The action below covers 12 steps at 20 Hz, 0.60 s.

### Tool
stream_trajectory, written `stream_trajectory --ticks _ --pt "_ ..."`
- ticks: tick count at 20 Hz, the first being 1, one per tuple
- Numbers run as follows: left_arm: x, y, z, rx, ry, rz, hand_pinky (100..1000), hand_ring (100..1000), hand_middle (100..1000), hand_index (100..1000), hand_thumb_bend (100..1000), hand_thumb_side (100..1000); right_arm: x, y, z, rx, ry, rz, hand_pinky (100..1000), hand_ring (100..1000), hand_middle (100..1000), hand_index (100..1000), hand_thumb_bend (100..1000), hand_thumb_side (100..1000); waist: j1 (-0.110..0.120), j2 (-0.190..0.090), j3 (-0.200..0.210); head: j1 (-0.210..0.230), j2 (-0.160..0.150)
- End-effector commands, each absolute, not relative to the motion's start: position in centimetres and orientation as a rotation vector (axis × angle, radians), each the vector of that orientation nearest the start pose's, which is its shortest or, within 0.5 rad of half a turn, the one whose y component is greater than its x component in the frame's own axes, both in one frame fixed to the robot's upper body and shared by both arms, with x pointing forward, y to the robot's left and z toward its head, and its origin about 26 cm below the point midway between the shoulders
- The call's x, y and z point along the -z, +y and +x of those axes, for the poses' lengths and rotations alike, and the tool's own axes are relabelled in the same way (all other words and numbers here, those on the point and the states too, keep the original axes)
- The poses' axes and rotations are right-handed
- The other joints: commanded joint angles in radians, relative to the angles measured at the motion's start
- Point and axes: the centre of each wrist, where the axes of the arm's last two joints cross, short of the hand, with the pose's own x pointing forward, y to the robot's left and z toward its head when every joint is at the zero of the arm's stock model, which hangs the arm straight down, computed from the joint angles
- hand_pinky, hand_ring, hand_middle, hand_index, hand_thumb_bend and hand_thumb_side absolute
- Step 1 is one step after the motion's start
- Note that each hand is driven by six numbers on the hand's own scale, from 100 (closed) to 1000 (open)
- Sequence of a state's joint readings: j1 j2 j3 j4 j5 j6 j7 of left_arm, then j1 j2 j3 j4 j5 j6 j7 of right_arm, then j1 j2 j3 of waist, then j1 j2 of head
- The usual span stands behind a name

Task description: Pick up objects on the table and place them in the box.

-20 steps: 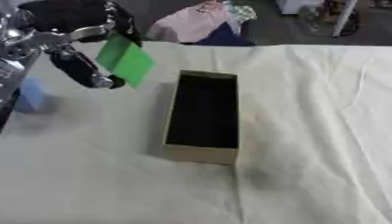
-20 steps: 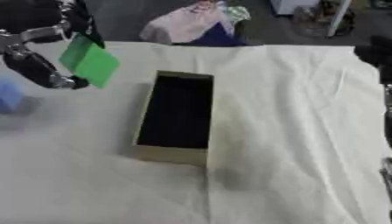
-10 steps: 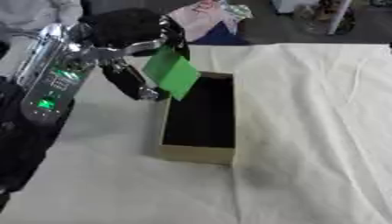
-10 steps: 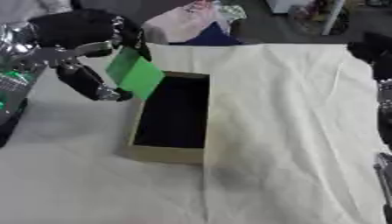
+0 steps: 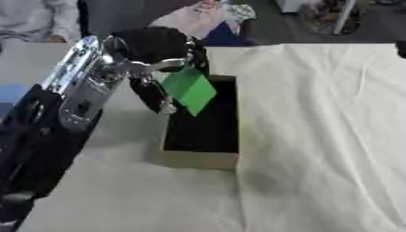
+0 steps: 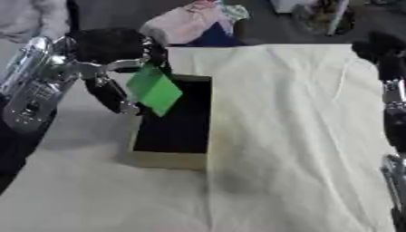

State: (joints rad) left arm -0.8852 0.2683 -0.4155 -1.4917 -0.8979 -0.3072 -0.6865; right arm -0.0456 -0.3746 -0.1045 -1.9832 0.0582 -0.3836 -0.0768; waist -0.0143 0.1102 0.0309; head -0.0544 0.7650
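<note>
The robot's left hand hangs over the far left corner of the box, its fingers curled and pinching a green cube by the upper edge. The cube dangles tilted from that pinch, one corner pointing down, and it sits above the dark inside of the box, near the left wall, clear of the bottom as far as I can see. One dark finger reaches down just to the left of the cube, beside the box's left rim.

The box is a long, shallow, tan thing with a black interior, lying lengthwise away from the robot on the desk, which is draped in a cream cloth with soft wrinkles. I see nothing lying inside the box, though the cube and hand cover its far left corner.

The left arm, silver and black, comes in from the lower left and fills much of that side. At the far left edge, partly behind the arm, a patch of blue shows on the desk; I cannot tell what it is.

On the right edge, part of the right arm shows, dark with a silver joint. Whether its hand is spread or curled I cannot tell.

Beyond the desk's far edge lies a heap of pink and dark blue cloth.
</note>
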Motion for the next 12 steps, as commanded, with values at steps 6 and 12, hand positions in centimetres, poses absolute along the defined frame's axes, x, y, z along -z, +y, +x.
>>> stream_trajectory --ticks 6,12 --pt "-22.5 9.2 40.5 -2.632 2.028 -0.894 519 587 562 678 158 100 -15.2 -31.9 26.8 -0.379 -2.430 -0.383 832 795 664 837 100 878 -0.001 -0.009 -0.002 0.017 0.005" --pt "-21.1 8.8 41.0 -2.652 2.046 -0.916 518 587 562 681 152 118 -15.1 -31.8 26.8 -0.378 -2.427 -0.379 832 796 663 837 100 880 -0.001 -0.008 -0.001 0.020 0.005"
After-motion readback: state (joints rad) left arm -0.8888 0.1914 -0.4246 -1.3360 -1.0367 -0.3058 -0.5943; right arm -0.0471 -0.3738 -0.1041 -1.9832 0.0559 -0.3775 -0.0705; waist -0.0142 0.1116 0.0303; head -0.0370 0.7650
